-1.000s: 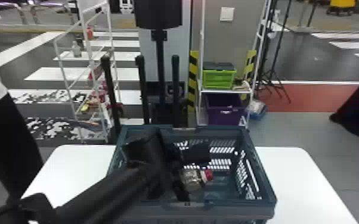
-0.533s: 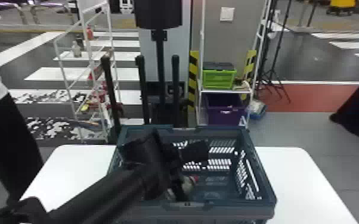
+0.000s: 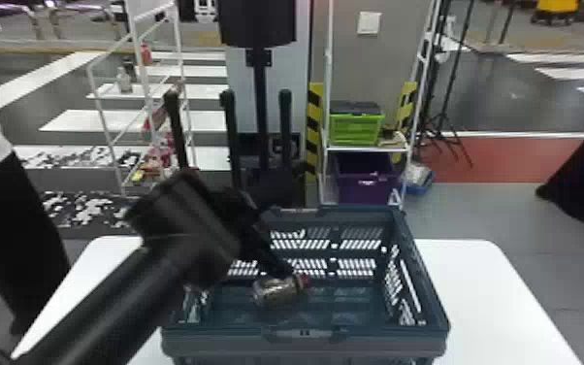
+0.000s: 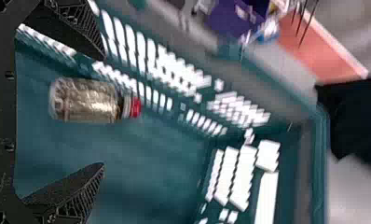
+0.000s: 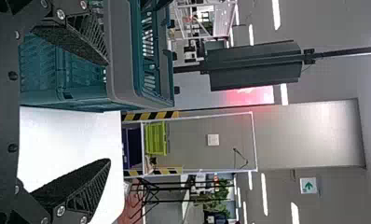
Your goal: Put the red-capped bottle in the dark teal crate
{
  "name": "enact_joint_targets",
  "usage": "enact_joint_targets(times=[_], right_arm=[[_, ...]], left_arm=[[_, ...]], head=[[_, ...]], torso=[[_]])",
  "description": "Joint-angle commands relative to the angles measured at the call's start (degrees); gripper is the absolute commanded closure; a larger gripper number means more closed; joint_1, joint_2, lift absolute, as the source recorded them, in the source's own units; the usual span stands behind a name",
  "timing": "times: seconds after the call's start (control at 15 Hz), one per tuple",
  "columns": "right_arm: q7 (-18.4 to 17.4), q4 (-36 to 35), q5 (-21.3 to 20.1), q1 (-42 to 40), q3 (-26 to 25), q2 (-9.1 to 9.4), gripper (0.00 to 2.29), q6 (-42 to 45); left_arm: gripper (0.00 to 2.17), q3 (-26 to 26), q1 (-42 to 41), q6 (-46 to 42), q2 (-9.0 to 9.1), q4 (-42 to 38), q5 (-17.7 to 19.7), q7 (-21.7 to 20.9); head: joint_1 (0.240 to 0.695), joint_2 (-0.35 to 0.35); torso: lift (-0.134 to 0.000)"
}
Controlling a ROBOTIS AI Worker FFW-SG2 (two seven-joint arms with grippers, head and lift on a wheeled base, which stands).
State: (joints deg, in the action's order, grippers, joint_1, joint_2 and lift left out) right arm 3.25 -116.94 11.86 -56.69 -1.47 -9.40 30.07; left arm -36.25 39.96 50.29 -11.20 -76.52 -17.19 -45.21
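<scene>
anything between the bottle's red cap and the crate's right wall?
Nothing lying there: just bare crate floor between the red cap and the right wall, visible in the head view. Left wrist view agrees.

Bright overhead strips point(image 5: 264, 193), glaring tabletop point(image 3: 480, 291), crate point(image 3: 383, 344) seemingly shaded inside

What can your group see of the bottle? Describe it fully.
The bottle is short and stout, with a rounded, see-through-looking, shiny body showing mottled brownish-gold, a short neck with a pale band, and a red cap. It looks like plastic or glass; which one can't be told. It lies on its side inside the teal crate, cap toward the robot's right. The left claw is open above it, clear of it, so only the crate's floor appears to touch it.
</scene>
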Motion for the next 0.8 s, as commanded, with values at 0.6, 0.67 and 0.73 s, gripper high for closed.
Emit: enact_joint_targets(times=[0.6,0.67,0.73], right_arm=[[0.0,-0.48,-0.08,0.7,-0.12,-0.44,0.15,-2.08],[0.0,-0.48,-0.08,0.97,0.06,-0.62,0.15,-2.43],[0.0,-0.57,-0.08,1.23,0.15,-0.79,0.15,-2.96]], left_arm=[[0.07,40.64,-51.39,1.88,-1.54,-62.26,18.24,34.49],[0.07,42.75,-56.49,-5.33,1.18,-62.7,18.42,35.02],[0.07,43.98,-61.94,-11.48,3.64,-62.79,18.86,36.16]], head=[[0.499,0.0],[0.499,0.0],[0.499,0.0]], torso=[[0.0],[0.0],[0.0]])
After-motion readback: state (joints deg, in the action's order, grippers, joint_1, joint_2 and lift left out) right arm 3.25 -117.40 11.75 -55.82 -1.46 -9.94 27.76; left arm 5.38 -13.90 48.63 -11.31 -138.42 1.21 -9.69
